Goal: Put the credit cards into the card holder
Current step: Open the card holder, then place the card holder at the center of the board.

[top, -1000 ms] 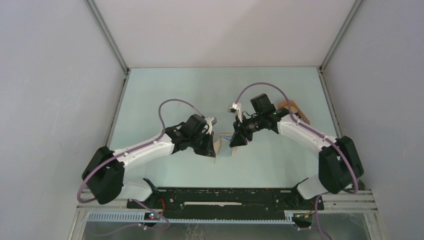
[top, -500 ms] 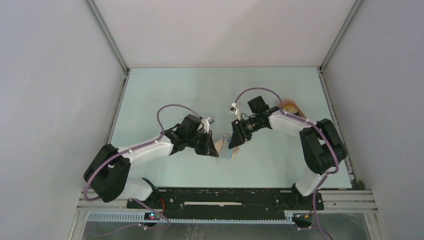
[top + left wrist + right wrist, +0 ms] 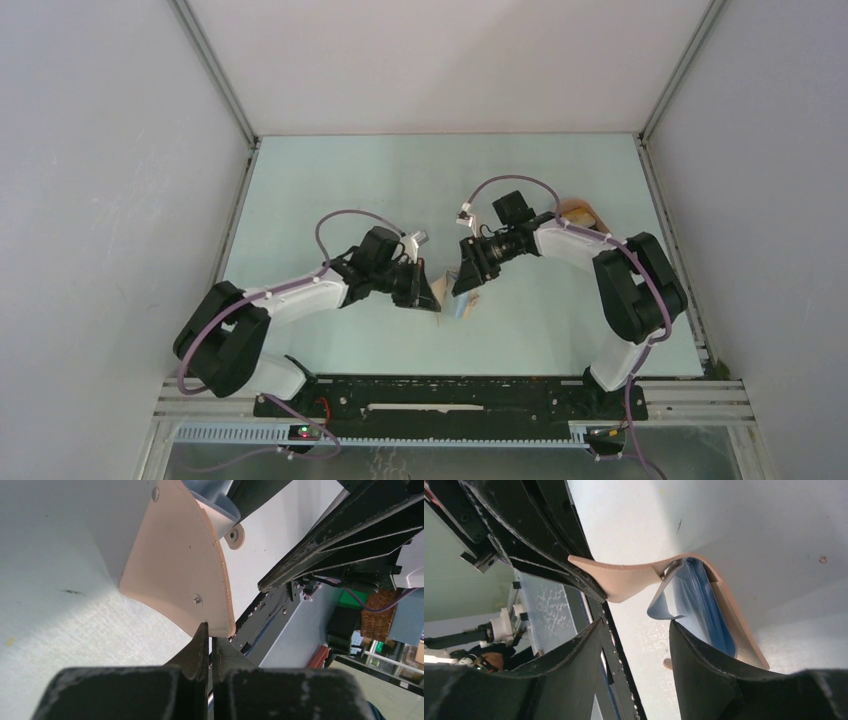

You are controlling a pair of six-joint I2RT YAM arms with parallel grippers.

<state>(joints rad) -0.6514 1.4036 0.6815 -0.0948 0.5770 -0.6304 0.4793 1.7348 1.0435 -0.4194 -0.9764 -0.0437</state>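
Note:
The tan card holder (image 3: 437,294) stands open on edge between my two grippers. My left gripper (image 3: 210,626) is shut on the rim of its tan flap (image 3: 175,565), just below a snap stud. In the right wrist view the holder (image 3: 634,577) gapes, showing blue-grey pockets (image 3: 696,600). My right gripper (image 3: 636,625) is open in front of the opening, and its right finger (image 3: 704,655) touches the curled lip of a pocket. No loose credit card shows. I cannot tell whether a card sits in the pockets.
A peach-pink oval tray (image 3: 586,213) lies at the right, partly behind the right arm. Both grippers (image 3: 425,289) (image 3: 464,279) meet at the table's middle, very close together. White walls enclose the table (image 3: 350,180) on three sides.
The right arm has folded, its elbow swinging up and back, and its gripper has come down and opened wider. The left gripper has kept its grip and shifted slightly right.

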